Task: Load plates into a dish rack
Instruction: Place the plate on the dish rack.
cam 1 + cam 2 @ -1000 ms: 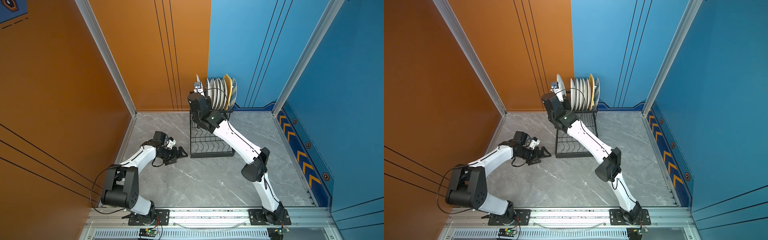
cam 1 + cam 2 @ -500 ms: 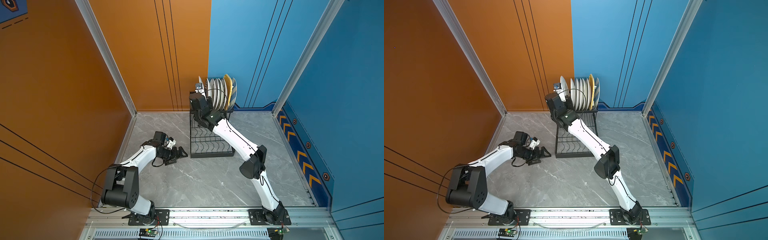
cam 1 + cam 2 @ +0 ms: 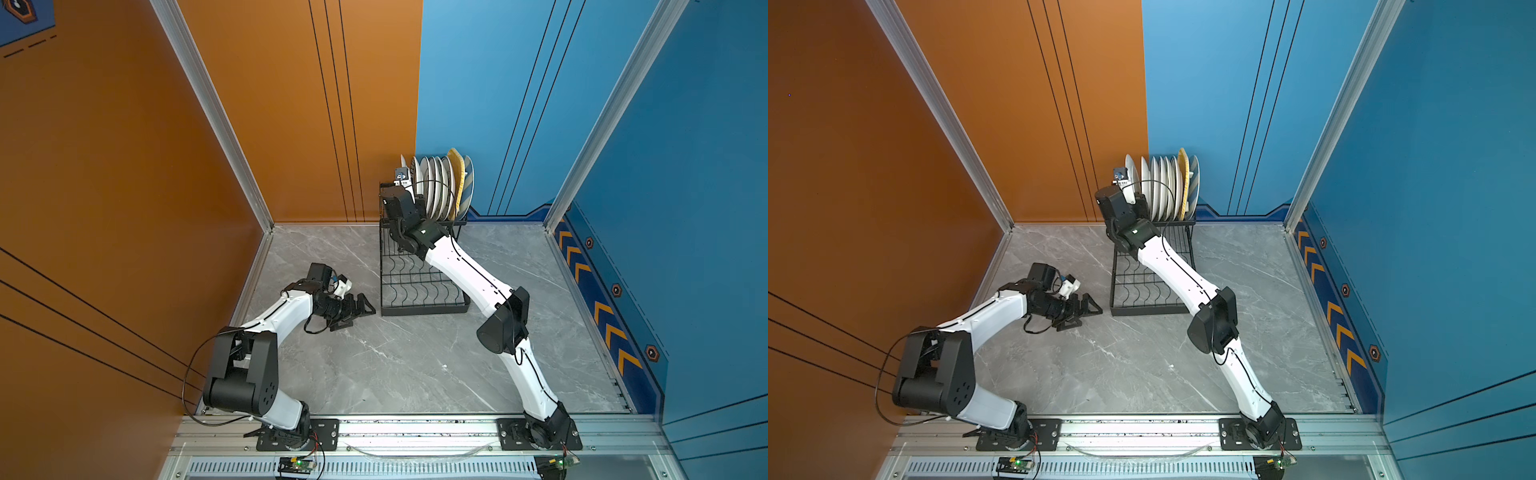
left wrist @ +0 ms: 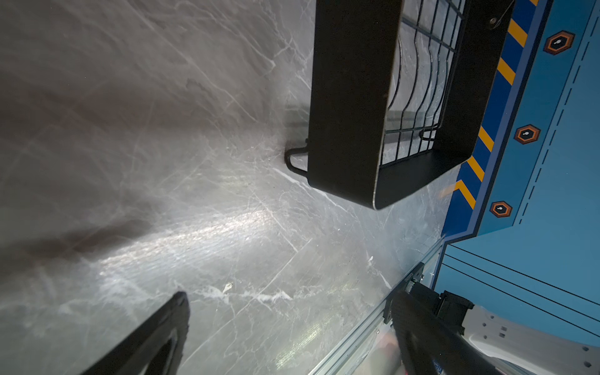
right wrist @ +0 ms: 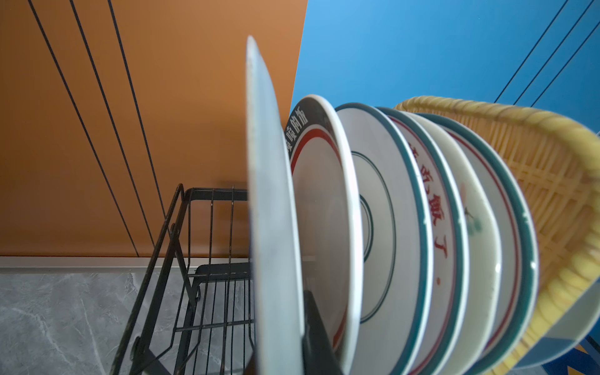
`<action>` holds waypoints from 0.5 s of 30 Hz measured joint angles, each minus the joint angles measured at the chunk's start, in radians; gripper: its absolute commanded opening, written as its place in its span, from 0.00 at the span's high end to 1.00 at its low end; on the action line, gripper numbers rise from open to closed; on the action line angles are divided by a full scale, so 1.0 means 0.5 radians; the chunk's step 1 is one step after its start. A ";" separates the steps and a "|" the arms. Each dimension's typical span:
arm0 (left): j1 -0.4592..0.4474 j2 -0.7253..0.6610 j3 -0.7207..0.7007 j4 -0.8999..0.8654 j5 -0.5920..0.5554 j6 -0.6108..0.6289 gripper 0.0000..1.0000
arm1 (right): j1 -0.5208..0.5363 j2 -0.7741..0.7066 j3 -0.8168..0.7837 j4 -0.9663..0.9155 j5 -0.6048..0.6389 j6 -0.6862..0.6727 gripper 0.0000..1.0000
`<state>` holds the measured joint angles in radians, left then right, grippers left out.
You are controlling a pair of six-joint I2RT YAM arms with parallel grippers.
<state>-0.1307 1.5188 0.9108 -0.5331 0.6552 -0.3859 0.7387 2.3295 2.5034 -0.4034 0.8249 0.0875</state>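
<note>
The black wire dish rack [image 3: 424, 309] [image 3: 1150, 309] stands against the back wall. Several plates [image 3: 440, 187] [image 3: 1163, 187] stand on edge in its upper tier, with a yellow woven one [image 5: 535, 181] near the far end. My right gripper [image 3: 409, 195] [image 5: 281, 324] is shut on a pale plate [image 5: 269, 194] [image 3: 1130, 170]. It holds this plate upright at the row's left end, a small gap from the nearest racked plate. My left gripper [image 3: 359, 316] [image 4: 292, 324] hovers open and holding nothing above the floor, left of the rack's front corner.
The rack's wavy lower tier [image 3: 415, 278] holds nothing, and my right forearm crosses above it. Orange wall [image 3: 291, 124] runs behind and left, and blue wall [image 3: 665, 208] behind and right. Grey marble floor [image 3: 395, 365] spreads in front of the rack.
My right gripper has carried the pale plate slightly rightward, closer to the racked row. The left arm has not moved.
</note>
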 measured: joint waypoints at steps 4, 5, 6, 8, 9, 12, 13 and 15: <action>0.000 0.001 0.000 0.000 0.000 0.000 0.02 | -0.013 0.010 0.000 0.002 -0.027 0.034 0.88; 0.001 0.002 0.000 0.000 0.000 0.000 0.02 | -0.014 0.010 0.000 0.002 -0.031 0.038 0.85; 0.002 0.004 0.000 0.000 0.000 0.000 0.02 | -0.014 0.010 0.000 0.002 -0.033 0.043 0.80; 0.002 0.008 0.000 0.000 0.000 0.000 0.02 | -0.014 0.010 0.001 0.002 -0.034 0.047 0.77; 0.002 0.011 0.000 0.000 0.000 0.000 0.02 | -0.014 0.010 0.003 0.002 -0.034 0.044 0.75; 0.002 0.017 0.000 0.000 0.000 0.000 0.02 | -0.008 0.010 0.006 0.002 -0.034 0.041 0.71; 0.002 0.017 0.000 0.000 -0.001 0.000 0.02 | -0.006 0.010 0.007 0.002 -0.033 0.040 0.71; 0.002 0.017 0.000 0.000 0.000 0.000 0.02 | 0.002 0.009 0.008 0.001 -0.033 0.039 0.69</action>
<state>-0.1299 1.5272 0.9108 -0.5331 0.6552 -0.3859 0.7399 2.3341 2.5072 -0.4030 0.8085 0.1070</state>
